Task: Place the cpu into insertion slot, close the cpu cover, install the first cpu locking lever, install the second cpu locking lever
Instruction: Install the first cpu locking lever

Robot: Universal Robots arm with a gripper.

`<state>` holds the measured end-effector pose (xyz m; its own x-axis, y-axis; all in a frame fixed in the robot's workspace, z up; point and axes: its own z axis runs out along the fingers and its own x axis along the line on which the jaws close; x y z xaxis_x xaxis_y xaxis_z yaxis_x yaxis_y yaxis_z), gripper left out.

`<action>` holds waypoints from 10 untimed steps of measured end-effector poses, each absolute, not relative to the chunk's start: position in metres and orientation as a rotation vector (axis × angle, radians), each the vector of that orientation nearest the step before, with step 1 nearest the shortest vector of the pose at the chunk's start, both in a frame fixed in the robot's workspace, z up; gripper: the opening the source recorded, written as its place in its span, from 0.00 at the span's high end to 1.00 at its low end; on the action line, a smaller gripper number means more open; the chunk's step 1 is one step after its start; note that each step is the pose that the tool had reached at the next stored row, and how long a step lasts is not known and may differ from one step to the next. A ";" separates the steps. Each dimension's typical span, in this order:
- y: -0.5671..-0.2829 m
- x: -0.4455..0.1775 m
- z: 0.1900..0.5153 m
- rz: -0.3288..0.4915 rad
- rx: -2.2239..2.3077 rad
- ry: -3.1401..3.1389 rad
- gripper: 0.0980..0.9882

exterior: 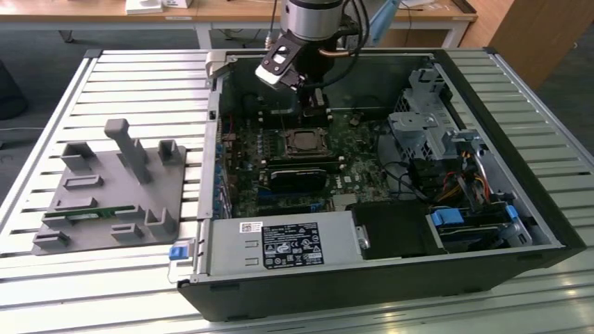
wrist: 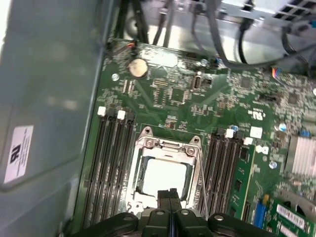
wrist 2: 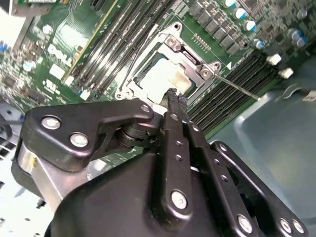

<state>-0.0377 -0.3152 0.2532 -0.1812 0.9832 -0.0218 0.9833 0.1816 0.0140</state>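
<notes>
Tool, tips pressed together, hangs close by the seated cpu

Green motherboard, silver cpu cover, black gripper

The arm reaches into the open case, its gripper close by the insertion slot. A grey fixture lies on the slatted table, beside the case at the exterior view's left.
</notes>
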 end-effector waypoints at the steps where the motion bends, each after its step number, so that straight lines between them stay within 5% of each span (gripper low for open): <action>1: -0.315 -0.038 0.253 -0.005 1.972 2.413 0.99; 10: -0.315 -0.038 0.253 -0.001 1.767 2.566 0.99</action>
<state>-0.0377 -0.3152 0.2528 -0.3567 0.9340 -0.0217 0.9340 0.3570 0.0140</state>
